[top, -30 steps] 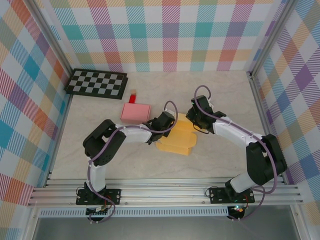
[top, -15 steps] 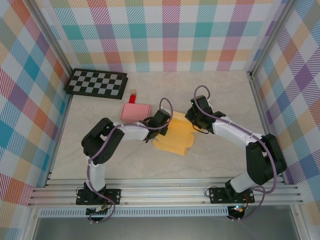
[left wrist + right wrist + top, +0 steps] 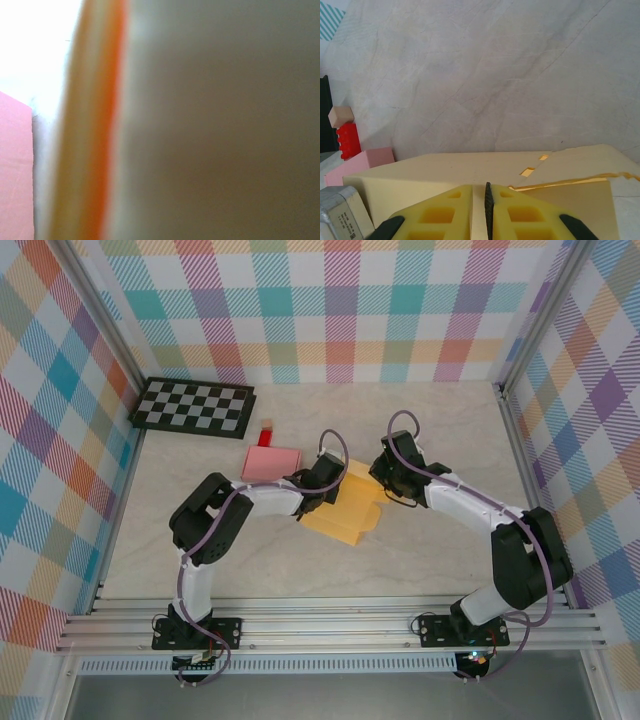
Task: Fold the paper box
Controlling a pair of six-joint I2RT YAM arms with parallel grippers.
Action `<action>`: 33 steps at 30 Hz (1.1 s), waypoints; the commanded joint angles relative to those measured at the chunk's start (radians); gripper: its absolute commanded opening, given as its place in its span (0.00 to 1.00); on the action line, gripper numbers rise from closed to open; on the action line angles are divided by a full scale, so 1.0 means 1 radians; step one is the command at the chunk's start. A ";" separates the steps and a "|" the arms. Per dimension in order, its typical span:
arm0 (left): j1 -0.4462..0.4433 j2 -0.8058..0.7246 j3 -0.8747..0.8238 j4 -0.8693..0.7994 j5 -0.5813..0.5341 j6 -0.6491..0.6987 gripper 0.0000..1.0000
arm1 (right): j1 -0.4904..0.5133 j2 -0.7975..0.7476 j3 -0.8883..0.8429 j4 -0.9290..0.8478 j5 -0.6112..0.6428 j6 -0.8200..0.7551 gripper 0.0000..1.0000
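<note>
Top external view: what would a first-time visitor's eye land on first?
The left gripper and right gripper meet over a yellow paper box on the table, the right one pinching its far right corner. Behind lie a pink box and a checkerboard, amid bright plaid walls.

We count one yellow paper box (image 3: 345,512), then to the far left of it one pink box (image 3: 271,464), one red block (image 3: 265,437), one beige cube (image 3: 341,116) and, farthest from it, one checkerboard (image 3: 194,406).

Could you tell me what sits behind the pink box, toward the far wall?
A small red block with a pale cube beyond it; from the right wrist, the pink box hides the block's base.
</note>
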 commanded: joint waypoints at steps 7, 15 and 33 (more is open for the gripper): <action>0.030 -0.059 -0.089 0.031 0.067 0.050 0.43 | -0.002 0.035 0.001 -0.124 0.041 -0.034 0.18; 0.055 -0.168 -0.155 0.115 0.164 0.085 0.54 | -0.002 0.044 0.008 -0.142 0.045 -0.053 0.17; 0.153 -0.265 -0.282 0.245 0.461 0.156 0.58 | -0.004 0.069 0.053 -0.162 0.028 -0.065 0.17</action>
